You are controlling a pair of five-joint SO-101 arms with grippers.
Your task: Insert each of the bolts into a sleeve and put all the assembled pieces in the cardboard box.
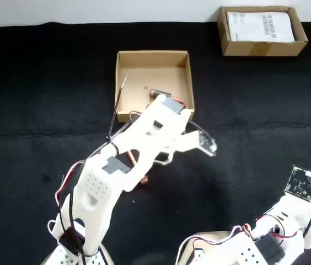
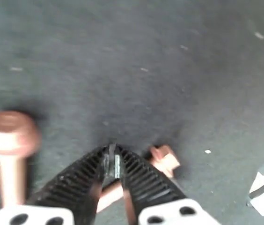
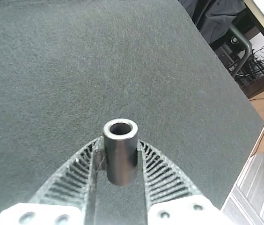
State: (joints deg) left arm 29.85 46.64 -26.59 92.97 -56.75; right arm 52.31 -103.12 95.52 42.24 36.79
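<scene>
Left gripper [image 2: 113, 160]: fingertips closed together, over the mat [image 2: 146, 56] near the cardboard box [image 1: 153, 53] | bolt [image 2: 164, 158]: lies crosswise under those fingers; whether it is clamped cannot be told | second bolt [image 2: 8, 136]: beside that gripper | right gripper [image 3: 121, 142]: clamped on upright sleeve [image 3: 121, 161], well apart from the box

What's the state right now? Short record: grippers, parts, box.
left gripper: shut, tips together just above the mat
bolt: lies across behind those tips; can't tell if it is gripped
second bolt: beside the left gripper, head up
right gripper: shut on sleeve, empty bore facing the camera
box: one coppery piece at the near wall, partly behind an arm
</scene>
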